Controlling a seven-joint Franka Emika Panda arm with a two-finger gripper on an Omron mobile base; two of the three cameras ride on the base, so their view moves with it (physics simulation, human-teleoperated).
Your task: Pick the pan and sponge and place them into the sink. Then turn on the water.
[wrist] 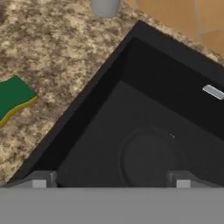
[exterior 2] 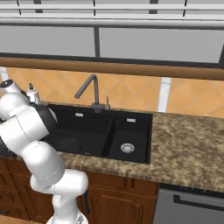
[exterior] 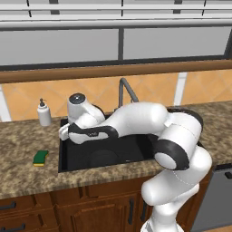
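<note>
The black pan (exterior: 103, 158) lies flat on the floor of the sink's (exterior: 60, 152) wide left basin, and it appears as a faint round disc (wrist: 151, 159) in the hand view. My gripper (wrist: 111, 180) hangs open just above that basin, over the pan's near left side, with nothing between its fingertips. The sponge (exterior: 41, 157), green face up with a yellow edge, rests on the granite counter left of the sink (wrist: 98, 85), also at the left of the hand view (wrist: 13, 98). No water shows at the grey faucet (exterior 2: 87, 85).
A white soap dispenser (exterior: 44, 113) stands on the counter behind the sink's left corner. The faucet (exterior: 125, 89) rises behind my forearm. The narrow right basin with its silver drain (exterior 2: 127, 148) lies to the right, and beyond it stretches granite counter (exterior 2: 188, 140).
</note>
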